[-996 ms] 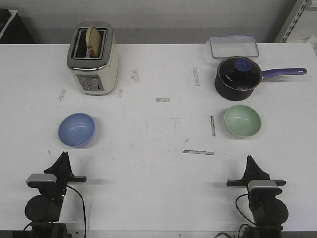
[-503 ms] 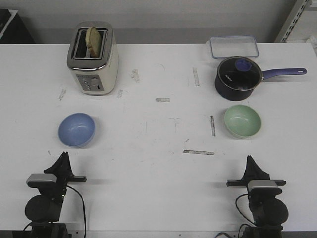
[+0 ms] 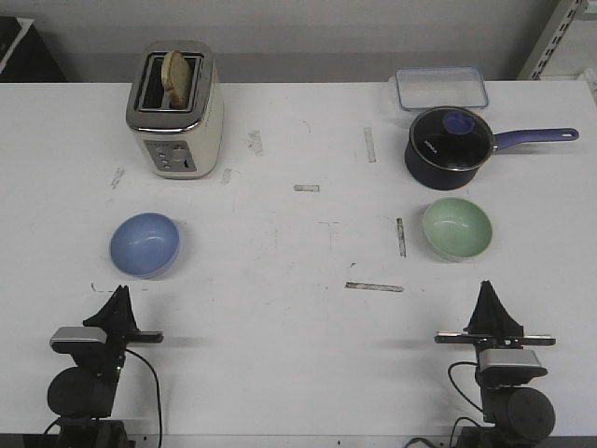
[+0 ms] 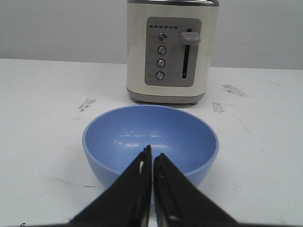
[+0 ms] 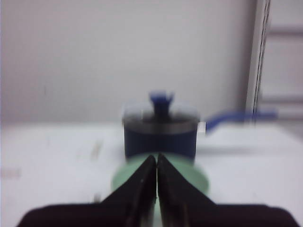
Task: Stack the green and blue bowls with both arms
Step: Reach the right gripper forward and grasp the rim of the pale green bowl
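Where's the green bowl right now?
In the front view, the green bowl sits on the robot's right side, just in front of the navy saucepan, ahead of the right gripper.

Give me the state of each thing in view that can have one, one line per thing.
Blue bowl: upright, empty, on the table.
Green bowl: upright, empty, not stacked.
Left hand: shut, holding nothing, short of the blue bowl.
Right hand: shut, holding nothing.
Saucepan: lid on.
Toaster: bread sticking up from a slot, lever up.
Clear container: lid on; contents cannot be told.
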